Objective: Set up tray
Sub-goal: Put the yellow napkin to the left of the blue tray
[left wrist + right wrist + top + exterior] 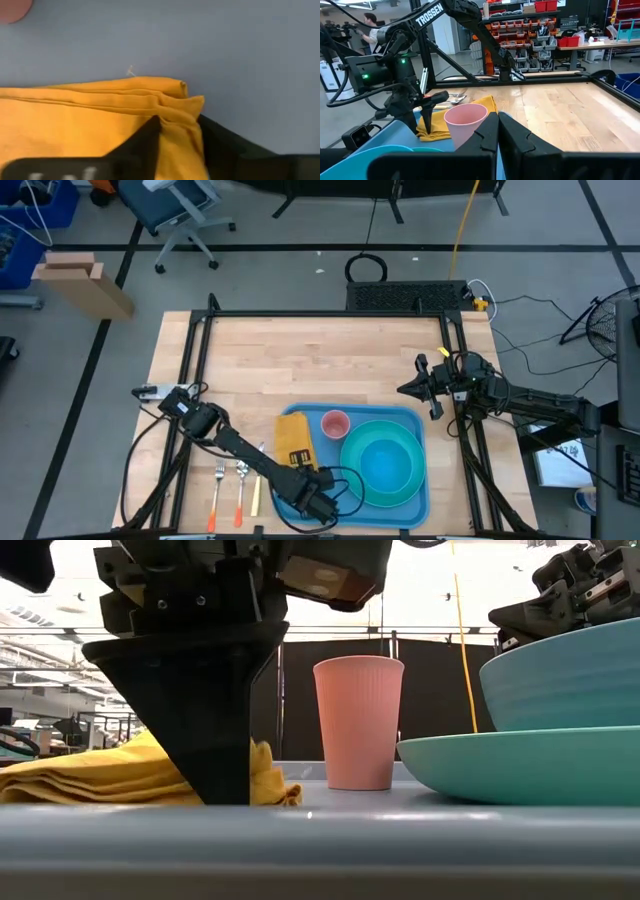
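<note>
From above, a light wooden tabletop [300, 360] is sitting inside a black frame. At its left front, three pieces of cutlery [237, 490] with orange and pale handles are lying side by side on the wood, just beside the tray.

The left arm is reaching from the tabletop's left side toward the front centre. Its left end effector [318, 498] is pointing down over the near left corner of the tray, and its two dark fingers [150, 137] are closing around a corner of a folded yellow cloth [294, 442]. The cloth is lying flat on the left part of the tray, bunching up where the fingers are closing around it.

The tray [410, 500], a wide blue rectangle with rounded corners and a raised rim, is resting at the front centre of the tabletop. Just right of the cloth, a pink ribbed cup [335, 424] is standing upright on the tray, near its far edge. Right of the cup, a round turquoise plate [362, 448] is filling most of the tray's right half, with a blue bowl [390, 465] sitting on it.

Further right, the right arm is waiting above the tabletop's right edge, well apart from the tray. The right end effector [408, 390] is pointing toward the left, with its fingers pressing together and holding nothing.
</note>
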Robot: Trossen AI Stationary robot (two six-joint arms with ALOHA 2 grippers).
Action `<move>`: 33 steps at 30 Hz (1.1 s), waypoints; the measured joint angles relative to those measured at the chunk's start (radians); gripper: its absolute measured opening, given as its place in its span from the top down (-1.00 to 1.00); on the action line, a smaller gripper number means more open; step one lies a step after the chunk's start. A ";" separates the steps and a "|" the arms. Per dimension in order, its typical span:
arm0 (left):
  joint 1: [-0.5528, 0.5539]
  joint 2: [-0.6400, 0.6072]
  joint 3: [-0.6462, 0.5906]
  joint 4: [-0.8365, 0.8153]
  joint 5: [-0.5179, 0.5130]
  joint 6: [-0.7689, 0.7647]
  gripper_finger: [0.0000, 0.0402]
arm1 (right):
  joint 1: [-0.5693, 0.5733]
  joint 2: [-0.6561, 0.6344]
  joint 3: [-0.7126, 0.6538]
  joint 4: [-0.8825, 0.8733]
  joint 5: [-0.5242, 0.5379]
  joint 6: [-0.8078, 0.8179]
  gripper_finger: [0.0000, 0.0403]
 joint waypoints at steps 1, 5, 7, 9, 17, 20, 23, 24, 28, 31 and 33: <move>-0.001 0.000 0.000 0.006 0.004 0.015 0.46 | 0.000 0.000 0.000 0.000 0.000 -0.001 1.00; -0.003 0.000 -0.001 0.039 0.039 0.106 0.89 | 0.000 0.000 0.000 0.000 0.000 -0.003 1.00; -0.008 0.000 -0.001 0.058 0.057 0.119 0.92 | 0.000 0.000 0.000 0.000 0.000 -0.003 1.00; -0.013 0.000 -0.001 0.083 0.081 0.127 0.88 | 0.000 0.000 0.000 0.000 0.000 -0.003 1.00; -0.045 0.000 -0.001 0.163 0.130 0.118 0.95 | 0.000 0.000 0.000 -0.001 0.000 -0.003 1.00; -0.048 0.000 -0.001 0.174 0.127 0.107 0.90 | 0.000 0.000 0.000 -0.001 0.000 -0.003 1.00; -0.047 0.000 -0.001 0.194 0.164 0.081 0.63 | 0.000 0.000 0.000 -0.001 0.000 -0.003 1.00; -0.044 0.000 -0.001 0.209 0.195 0.076 0.51 | 0.000 0.000 0.000 -0.001 0.000 -0.003 1.00; -0.034 0.000 0.016 0.210 0.258 0.038 0.07 | 0.000 0.000 0.000 -0.001 0.000 -0.003 1.00; -0.030 0.002 0.044 0.175 0.251 0.031 -0.18 | 0.000 0.000 0.000 -0.001 0.000 -0.003 1.00; -0.027 0.000 0.066 0.159 0.217 0.028 -0.28 | 0.000 0.000 0.000 -0.001 0.000 -0.003 1.00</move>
